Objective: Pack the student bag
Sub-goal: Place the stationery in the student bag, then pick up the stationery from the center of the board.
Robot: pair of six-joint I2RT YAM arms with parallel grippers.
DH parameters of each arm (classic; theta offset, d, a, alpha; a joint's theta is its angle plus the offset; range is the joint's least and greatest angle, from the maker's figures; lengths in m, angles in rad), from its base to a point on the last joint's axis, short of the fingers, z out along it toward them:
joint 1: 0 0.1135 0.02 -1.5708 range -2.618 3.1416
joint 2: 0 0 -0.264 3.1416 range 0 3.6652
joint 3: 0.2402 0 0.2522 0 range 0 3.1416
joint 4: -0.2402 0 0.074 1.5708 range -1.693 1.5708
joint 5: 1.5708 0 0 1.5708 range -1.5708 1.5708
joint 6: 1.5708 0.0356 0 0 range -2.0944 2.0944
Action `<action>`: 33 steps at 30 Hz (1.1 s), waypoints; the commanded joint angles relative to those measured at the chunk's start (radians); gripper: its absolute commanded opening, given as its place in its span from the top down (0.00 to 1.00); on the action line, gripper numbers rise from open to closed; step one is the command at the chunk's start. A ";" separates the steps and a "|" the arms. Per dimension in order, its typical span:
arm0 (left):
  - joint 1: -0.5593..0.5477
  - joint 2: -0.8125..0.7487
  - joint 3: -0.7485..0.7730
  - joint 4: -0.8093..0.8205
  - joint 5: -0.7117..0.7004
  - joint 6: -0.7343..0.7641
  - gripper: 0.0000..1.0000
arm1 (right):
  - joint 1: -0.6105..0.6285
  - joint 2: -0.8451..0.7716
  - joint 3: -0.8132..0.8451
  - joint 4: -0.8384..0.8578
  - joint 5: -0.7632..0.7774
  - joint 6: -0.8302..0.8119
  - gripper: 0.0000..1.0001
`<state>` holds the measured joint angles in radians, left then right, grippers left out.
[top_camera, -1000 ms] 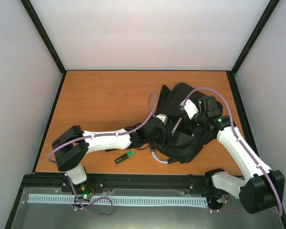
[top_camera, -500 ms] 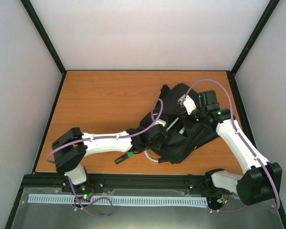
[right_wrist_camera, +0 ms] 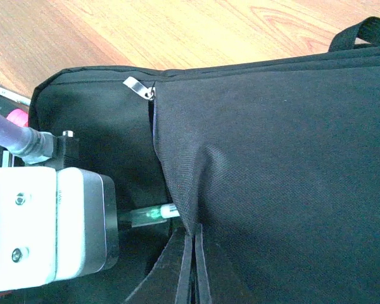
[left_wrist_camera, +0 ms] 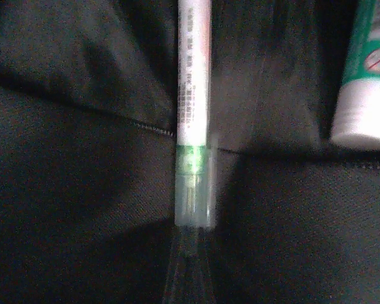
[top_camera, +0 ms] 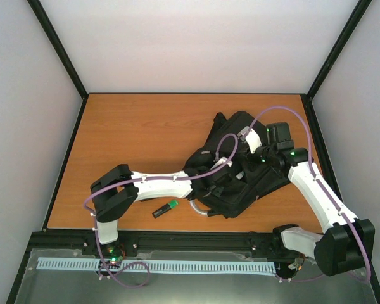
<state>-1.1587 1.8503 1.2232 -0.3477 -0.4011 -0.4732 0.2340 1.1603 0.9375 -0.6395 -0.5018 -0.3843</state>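
The student bag [top_camera: 244, 187] is a large black backpack lying right of the table's middle. My right gripper [right_wrist_camera: 193, 278] is shut on a fold of its black fabric [right_wrist_camera: 196, 190] and holds the pocket's edge up; from above, this right gripper [top_camera: 250, 166] sits on the bag's upper part. My left gripper [top_camera: 223, 180] reaches into the opening. Its fingers stand together at the clear green cap end of a white pen [left_wrist_camera: 193, 95], which points deeper into the bag. From the right wrist the same pen [right_wrist_camera: 149, 215] sticks out of the left gripper's fingers.
A white tube with a green label [left_wrist_camera: 367, 82] lies inside the bag beside the pen. A green and black marker [top_camera: 166, 209] lies on the wooden table [top_camera: 133, 133] left of the bag. The bag's grey loop handle [top_camera: 199, 212] hangs toward the near edge. A silver zip pull [right_wrist_camera: 139, 85] shows.
My left arm has reached further down into the bag and its jaws have closed at the pen. The right gripper has drawn the bag's fabric slightly up and back.
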 commanded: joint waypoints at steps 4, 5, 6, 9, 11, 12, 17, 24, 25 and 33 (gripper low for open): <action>-0.002 -0.020 0.067 0.108 -0.039 0.043 0.99 | -0.037 -0.056 -0.015 0.097 -0.101 0.013 0.97; -0.001 -0.031 0.061 0.141 -0.010 0.047 0.99 | -0.039 -0.056 -0.017 0.095 -0.104 0.013 0.97; 0.003 -0.036 0.060 0.163 0.015 0.049 0.99 | -0.041 -0.054 -0.017 0.097 -0.104 0.013 0.97; 0.005 -0.034 0.081 0.168 0.009 0.030 0.99 | -0.045 -0.053 -0.016 0.099 -0.103 0.013 0.97; 0.007 -0.037 0.080 0.167 0.003 0.014 0.99 | -0.046 -0.055 -0.018 0.101 -0.103 0.012 0.97; 0.009 -0.042 0.072 0.169 0.005 0.004 0.99 | -0.047 -0.056 -0.020 0.103 -0.103 0.013 0.97; 0.010 -0.124 -0.013 0.183 0.022 -0.041 0.99 | -0.052 -0.057 -0.030 0.107 -0.100 0.006 0.97; 0.010 -0.291 -0.084 0.049 -0.019 -0.072 0.66 | -0.053 -0.046 -0.053 0.111 -0.076 -0.026 0.97; 0.010 -0.314 -0.093 0.014 -0.031 -0.083 0.58 | -0.053 -0.042 -0.058 0.113 -0.067 -0.032 0.97; 0.033 -0.527 -0.217 -0.267 -0.049 -0.246 0.32 | -0.054 -0.005 -0.065 0.089 -0.044 -0.082 0.97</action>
<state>-1.1435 1.4002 1.0573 -0.4248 -0.4438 -0.6109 0.1898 1.1503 0.8757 -0.5911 -0.5583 -0.4305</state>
